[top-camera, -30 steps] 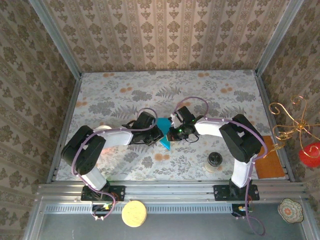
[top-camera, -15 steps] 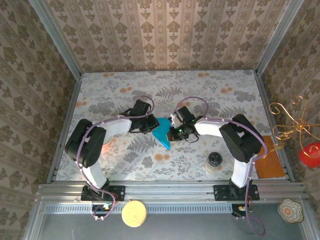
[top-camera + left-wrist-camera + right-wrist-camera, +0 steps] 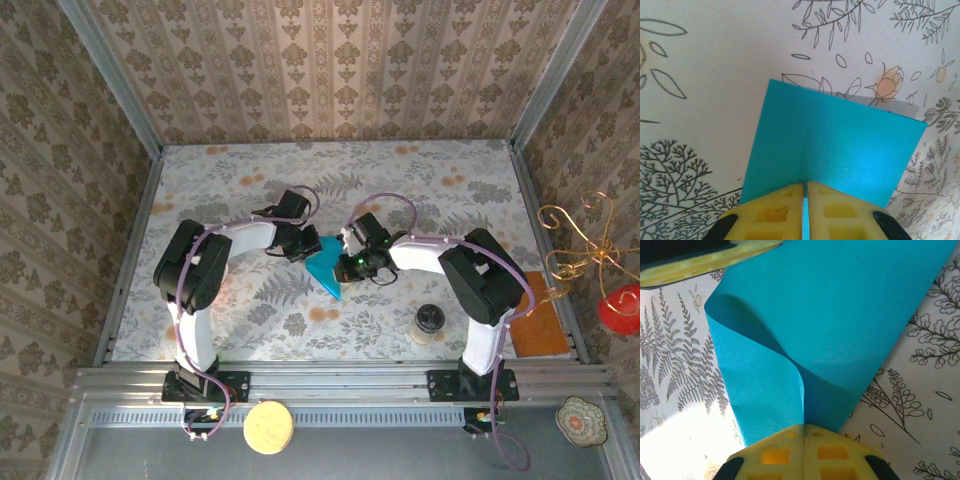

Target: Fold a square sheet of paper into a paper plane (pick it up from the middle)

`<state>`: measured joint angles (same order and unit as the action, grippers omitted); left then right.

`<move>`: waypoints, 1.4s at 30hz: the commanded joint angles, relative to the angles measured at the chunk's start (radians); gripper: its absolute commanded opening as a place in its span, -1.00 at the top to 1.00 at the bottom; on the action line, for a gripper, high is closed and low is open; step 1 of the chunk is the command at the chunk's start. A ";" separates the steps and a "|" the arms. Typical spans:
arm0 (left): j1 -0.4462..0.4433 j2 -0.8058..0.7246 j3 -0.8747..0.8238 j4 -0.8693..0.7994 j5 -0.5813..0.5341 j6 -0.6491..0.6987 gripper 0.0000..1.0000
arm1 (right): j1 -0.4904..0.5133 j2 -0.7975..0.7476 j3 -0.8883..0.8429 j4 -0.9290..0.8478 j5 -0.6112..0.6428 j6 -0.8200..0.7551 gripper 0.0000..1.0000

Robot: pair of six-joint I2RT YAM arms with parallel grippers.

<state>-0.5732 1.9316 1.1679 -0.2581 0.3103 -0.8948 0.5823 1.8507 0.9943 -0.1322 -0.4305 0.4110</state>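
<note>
While left claw (image 3: 805, 187) and right claw (image 3: 804, 429) clamp it, paper sheet (image 3: 323, 267) between them — curled.

White arms (image 3: 425, 252), black joints, purple cables; yellow square-pocketed hand pads (image 3: 775, 212).

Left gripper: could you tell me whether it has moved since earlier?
Yes: the left gripper shifted toward the far wall, away from the near rail.

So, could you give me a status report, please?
Left gripper shut on teal paper. Right gripper shut on it too, sheet curled between them. Small dark container sits apart.
</note>
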 commanded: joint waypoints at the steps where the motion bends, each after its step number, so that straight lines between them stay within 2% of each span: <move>1: 0.006 0.030 0.005 -0.083 0.003 0.032 0.76 | -0.001 0.007 0.023 -0.019 0.020 -0.025 0.90; 16: 0.007 0.039 0.009 -0.099 0.007 0.048 0.77 | -0.001 0.023 0.030 -0.036 0.039 -0.031 0.90; 22: 0.006 -0.069 0.029 -0.086 -0.008 0.055 0.72 | -0.001 0.041 0.024 -0.068 0.048 -0.038 0.90; 27: -0.030 -0.198 -0.043 -0.044 -0.074 0.002 0.62 | -0.001 0.051 0.032 -0.079 0.056 -0.039 0.90; 32: -0.092 -0.264 -0.172 0.052 -0.084 -0.100 0.62 | -0.001 0.061 0.040 -0.087 0.056 -0.040 0.90; 37: -0.140 -0.262 -0.248 0.148 -0.050 -0.179 0.70 | -0.001 0.068 0.042 -0.092 0.058 -0.038 0.90; 42: -0.150 -0.224 -0.263 0.154 -0.045 -0.193 0.75 | -0.001 0.073 0.044 -0.097 0.063 -0.038 0.90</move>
<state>-0.7208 1.6882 0.9119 -0.1432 0.2611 -1.0481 0.5823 1.8790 1.0332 -0.1658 -0.4156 0.3920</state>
